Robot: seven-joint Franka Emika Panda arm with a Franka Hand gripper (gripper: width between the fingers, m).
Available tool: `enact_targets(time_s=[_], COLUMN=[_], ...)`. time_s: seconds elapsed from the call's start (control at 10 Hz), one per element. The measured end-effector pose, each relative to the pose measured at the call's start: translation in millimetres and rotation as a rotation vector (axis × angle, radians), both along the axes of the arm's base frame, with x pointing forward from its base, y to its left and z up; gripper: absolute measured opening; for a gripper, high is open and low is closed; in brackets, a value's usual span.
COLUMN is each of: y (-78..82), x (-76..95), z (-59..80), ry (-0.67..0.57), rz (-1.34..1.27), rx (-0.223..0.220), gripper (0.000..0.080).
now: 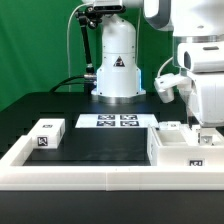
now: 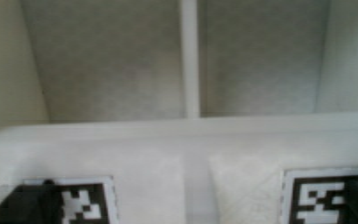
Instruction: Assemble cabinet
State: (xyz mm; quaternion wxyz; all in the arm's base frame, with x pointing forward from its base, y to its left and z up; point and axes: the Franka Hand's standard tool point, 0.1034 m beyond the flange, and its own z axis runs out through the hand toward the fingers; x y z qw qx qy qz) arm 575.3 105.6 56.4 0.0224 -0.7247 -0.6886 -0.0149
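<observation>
In the exterior view, the gripper (image 1: 205,130) hangs low over the cabinet (image 1: 178,152), whose large white box sits directly beneath it and just beside it. The fingertips are at the box's top edge. They are released. A small white block (image 1: 45,135) with a tag lies well away from the hand on the black table (image 1: 100,148), and the marker board (image 1: 117,121) lies between them.

In the wrist view, a blurred white cabinet surface lies close under the hand and bears two tags (image 2: 83,200) (image 2: 329,198). Beyond it, grey panels are split by a white upright strip (image 2: 188,55). The grip is open here too.
</observation>
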Motion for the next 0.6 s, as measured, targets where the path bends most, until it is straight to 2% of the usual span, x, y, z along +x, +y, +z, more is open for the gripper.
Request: enact_targets(time_s=[0.3, 0.5, 0.6], y=[-2.2, -7.2, -8.7], x=[-22.2, -49.2, -57.5], z=[26.2, 40.9, 42.9], ry=[-0.010, -0.006, -0.005], rz=[-0.008, 0.001, -0.001], rx=[-0.021, -0.042, -0.047], gripper=[0.0796, 0.0796, 0.0796])
